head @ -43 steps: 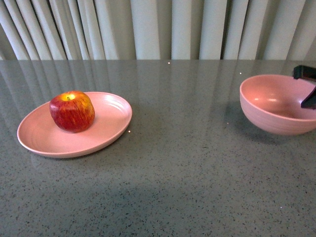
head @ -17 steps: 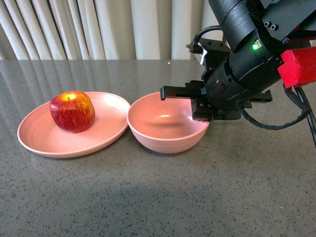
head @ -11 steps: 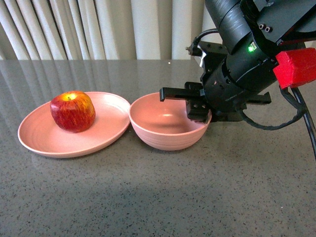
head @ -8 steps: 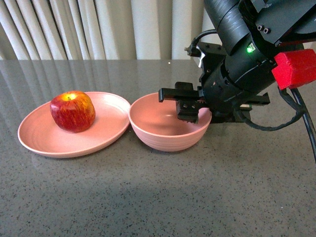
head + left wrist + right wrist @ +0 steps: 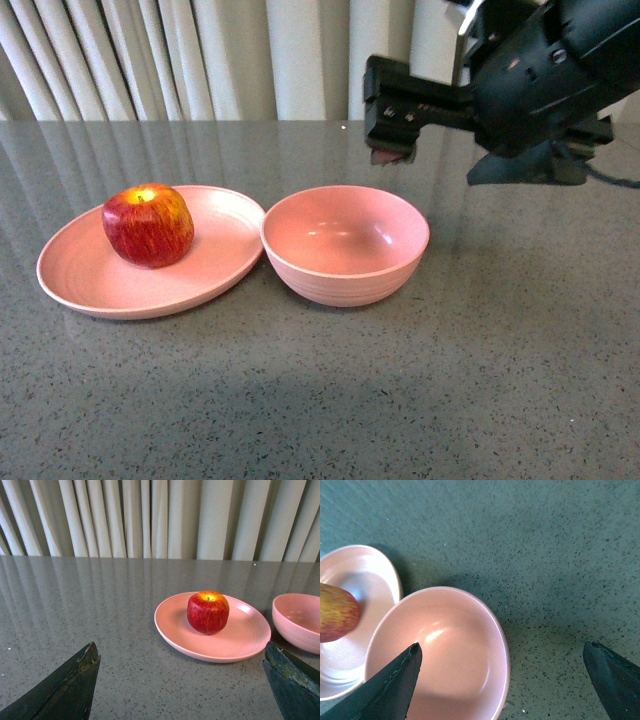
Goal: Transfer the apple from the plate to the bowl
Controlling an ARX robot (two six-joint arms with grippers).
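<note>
Apple (image 5: 147, 225) on plate (image 5: 70, 275), untouched | bowl (image 5: 345, 245) now against plate rim | right gripper (image 5: 392, 130) has let go, lifted, jaws wide (empty) | left gripper (image 5: 181, 652) jaws wide, waiting | next: pick apple

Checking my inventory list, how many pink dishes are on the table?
2: the plate, on the left, holding the apple; the bowl, empty, right beside it.

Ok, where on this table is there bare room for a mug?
The near strip of table, in front of plate and bowl, is bare. So is the stretch right of the bowl, though the right end effector hangs over that side. Crowded: plate and bowl sit rim to rim, no gap.
</note>
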